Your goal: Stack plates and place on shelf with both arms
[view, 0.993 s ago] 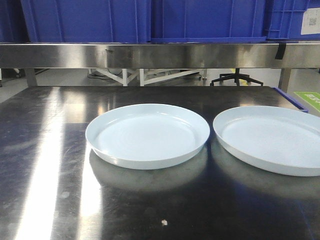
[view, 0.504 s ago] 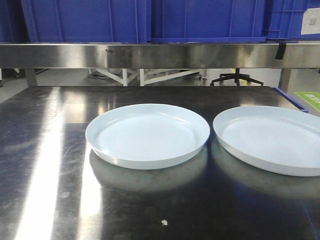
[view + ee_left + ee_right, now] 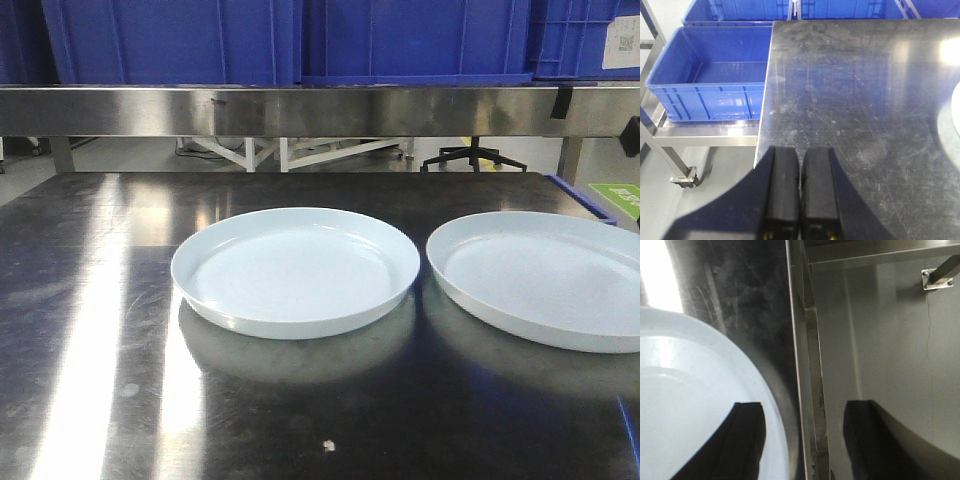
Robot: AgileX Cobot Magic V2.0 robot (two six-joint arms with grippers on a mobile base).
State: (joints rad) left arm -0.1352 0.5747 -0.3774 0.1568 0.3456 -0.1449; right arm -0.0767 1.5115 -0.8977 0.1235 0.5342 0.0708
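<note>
The left plate and right plate are laid side by side, not touching, on the surface before the shelf. The left end effector is seen closed over the surface's edge; the right end effector is spread open above the right plate's rim.

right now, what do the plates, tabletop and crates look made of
Plates: smooth pale bluish-white, soft sheen, possibly melamine or glazed ceramic; can't tell. Tabletop: dark polished steel, showing scratches, glare and reflections. Crates: blue moulded plastic, ribbed walls, slight gloss.
</note>
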